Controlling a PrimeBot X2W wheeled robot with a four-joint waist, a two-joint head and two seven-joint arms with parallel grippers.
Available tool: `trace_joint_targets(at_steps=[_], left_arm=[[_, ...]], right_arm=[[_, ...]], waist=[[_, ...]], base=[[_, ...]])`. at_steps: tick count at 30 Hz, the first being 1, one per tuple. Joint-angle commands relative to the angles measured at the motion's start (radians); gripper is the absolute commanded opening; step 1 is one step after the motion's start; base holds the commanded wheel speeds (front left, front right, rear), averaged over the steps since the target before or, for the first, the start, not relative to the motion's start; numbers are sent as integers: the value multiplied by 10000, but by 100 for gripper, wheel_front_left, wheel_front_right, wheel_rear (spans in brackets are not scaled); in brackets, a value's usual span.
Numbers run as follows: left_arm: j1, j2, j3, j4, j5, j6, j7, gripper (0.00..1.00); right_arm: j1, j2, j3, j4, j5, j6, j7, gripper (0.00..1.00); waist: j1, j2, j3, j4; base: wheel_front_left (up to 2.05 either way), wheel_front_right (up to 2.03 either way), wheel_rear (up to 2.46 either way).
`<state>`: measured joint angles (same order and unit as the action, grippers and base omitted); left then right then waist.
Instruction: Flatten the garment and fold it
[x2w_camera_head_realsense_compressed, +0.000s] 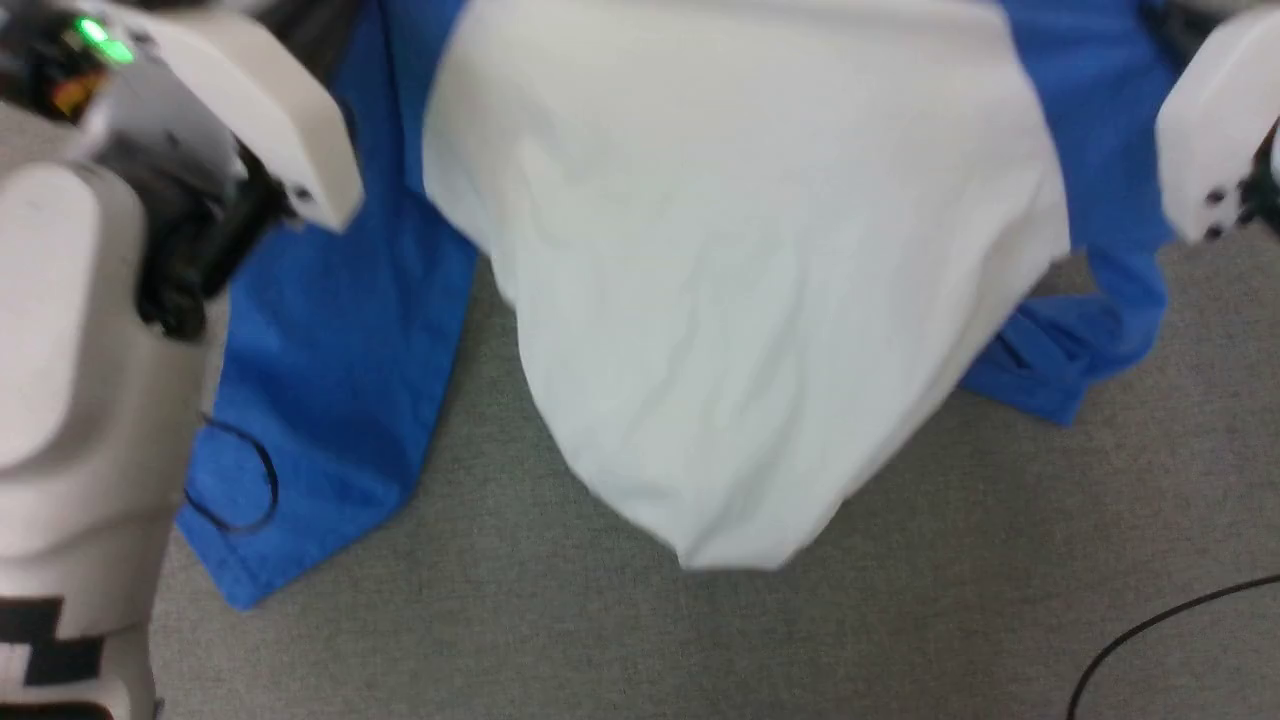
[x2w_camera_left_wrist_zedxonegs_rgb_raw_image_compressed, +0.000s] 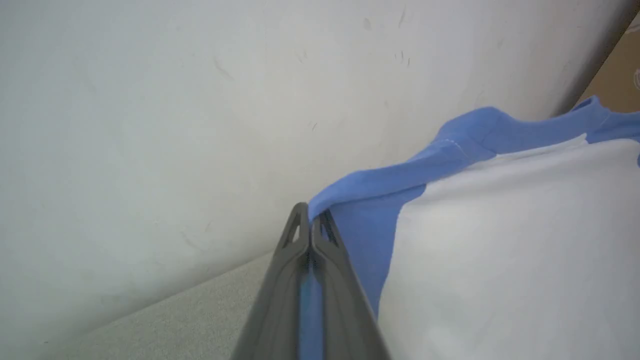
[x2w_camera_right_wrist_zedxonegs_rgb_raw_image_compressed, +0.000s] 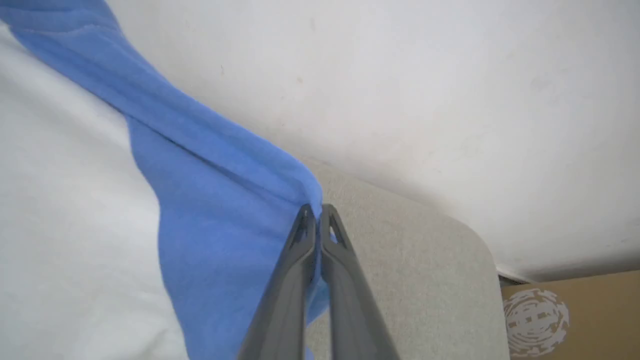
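Head view detail is softened by blur, so the creases of the thin, soft, white-bodied and royal-blue-sleeved garment (x2w_camera_head_realsense_compressed: 760, 300) are hard to make out, and its upper edge is cut off by the top of the picture. Its white body is seen sagging in a rounded bulge above the grey woven surface (x2w_camera_head_realsense_compressed: 600, 650); whether the lowest fold touches that surface cannot be told. One blue sleeve is draped down to the surface on the left and the other is crumpled on it at the right. A thin dark loop (x2w_camera_head_realsense_compressed: 235, 480) lies against the left sleeve, too blurred to be identified, and a thin black cable (x2w_camera_head_realsense_compressed: 1150, 630) is cut off at the lower right corner. The pale plastic left arm (x2w_camera_head_realsense_compressed: 250, 130) and pale right arm (x2w_camera_head_realsense_compressed: 1215, 130) are cropped at the upper corners, where they reach past the frame. The grips themselves are supplied by the wrist views. In the left wrist view, the left gripper (x2w_camera_left_wrist_zedxonegs_rgb_raw_image_compressed: 311, 216), two long dark fingers, is closed on a blue shoulder edge of the garment (x2w_camera_left_wrist_zedxonegs_rgb_raw_image_compressed: 500, 240), with blue cloth pinched in the slit between the fingers and the white body spread to their right. In the right wrist view, the right gripper (x2w_camera_right_wrist_zedxonegs_rgb_raw_image_compressed: 318, 215) is clamped on a blue fold of the garment (x2w_camera_right_wrist_zedxonegs_rgb_raw_image_compressed: 210, 210), which hangs to the left of the fingers. A plain pale wall (x2w_camera_right_wrist_zedxonegs_rgb_raw_image_compressed: 450, 75) and a brown cardboard box (x2w_camera_right_wrist_zedxonegs_rgb_raw_image_compressed: 565, 315) are shown beyond the surface's rounded corner.
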<state>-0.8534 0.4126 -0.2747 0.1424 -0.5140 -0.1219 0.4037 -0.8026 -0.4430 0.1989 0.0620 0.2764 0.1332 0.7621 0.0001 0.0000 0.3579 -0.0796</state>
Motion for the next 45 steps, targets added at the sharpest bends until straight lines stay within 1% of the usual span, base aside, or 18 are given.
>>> trace_joint_targets(at_steps=[1, 2, 4, 9, 11, 17, 18, 20, 22, 25, 27, 31, 34, 38, 42, 45], left_arm=[[-588, 133, 342, -10, -28, 267, -105, 0], [-887, 150, 414, -37, 66, 389, -133, 0], [-1573, 378, 476, -15, 525, 595, -246, 0], [-3403, 422, 933, 487, 1103, 1255, -968, 0], [-4108, 299, 1240, 719, 1079, 1482, -1461, 0], [-5961, 329, 1829, 1443, 1443, 2029, -3076, 0], [-5961, 329, 1829, 1443, 1443, 2029, -3076, 0], [-6449, 361, 1924, 1639, 1603, 2185, -3559, 0], [-6809, 361, 1981, 1824, 1683, 2252, -3984, 0], [-6934, 351, 1921, 2180, 1715, 2134, -4425, 0], [-6775, 327, 1834, 2484, 1673, 1989, -4548, 0], [-5935, 311, 1579, 3275, 1608, 1666, -4631, 0], [-4935, 400, 1116, 3935, 1744, 1258, -4542, 0], [-3302, 386, 658, 4769, 1627, 771, -4154, 0], [-1523, 187, 407, 5142, 1110, 401, -3514, 0], [-39, 48, 225, 4883, 693, 252, -2937, 0]], right_arm=[[-619, -170, -125, -92, -146, -25, -15, 0], [-962, -192, -146, -117, -167, -25, -14, 0], [-1752, -234, -167, -87, -228, -25, -91, 0], [-3793, -219, -188, 492, -588, -25, -683, 0], [-4588, -47, -321, 866, -848, -25, -1080, 0], [-6722, 714, -1150, 1972, -2047, -25, -2753, 0], [-6722, 714, -1150, 1972, -2047, -25, -2753, 0], [-7274, 935, -1453, 2274, -2501, -25, -3364, 0], [-7750, 1126, -1708, 2606, -2901, -25, -3911, 0], [-8042, 1379, -1863, 3147, -3196, -25, -4346, 0], [-8060, 1398, -1817, 3567, -3214, -25, -4557, 0], [-7326, 1379, -1389, 4286, -2921, -25, -4963, 0], [-6349, 1335, -889, 4723, -2454, -25, -5322, 0], [-4750, 1339, -230, 5023, -1549, -25, -5650, 0], [-2982, 1221, 269, 4727, -708, -25, -5808, 0], [-1529, 1043, 362, 4185, -345, -25, -5813, 0]], waist=[[-1, 0, 269, -103], [-1, 0, 375, -132], [-1, 0, 638, -188], [-1, 0, 1300, -359], [-1, 0, 1516, -454], [-1, 0, 2035, -663], [-1, 0, 2035, -663], [-1, 0, 2170, -699], [-1, 0, 2275, -721], [-1, 0, 2361, -704], [-1, 0, 2456, -664], [-1, 0, 2508, -583], [-1, 0, 2328, -491], [-1, 0, 1738, -368], [-1, 0, 907, -247], [-1, 0, 245, -183]], base=[[0, 0, 0], [0, 0, 0], [0, 0, 0], [0, 0, 0], [0, 0, 0], [0, 0, 0], [0, 0, 0], [0, 0, 0], [0, 0, 0], [0, 0, 0], [0, 0, 0], [0, 0, 0], [0, 0, 0], [0, 0, 0], [0, 0, 0], [0, 0, 0]])
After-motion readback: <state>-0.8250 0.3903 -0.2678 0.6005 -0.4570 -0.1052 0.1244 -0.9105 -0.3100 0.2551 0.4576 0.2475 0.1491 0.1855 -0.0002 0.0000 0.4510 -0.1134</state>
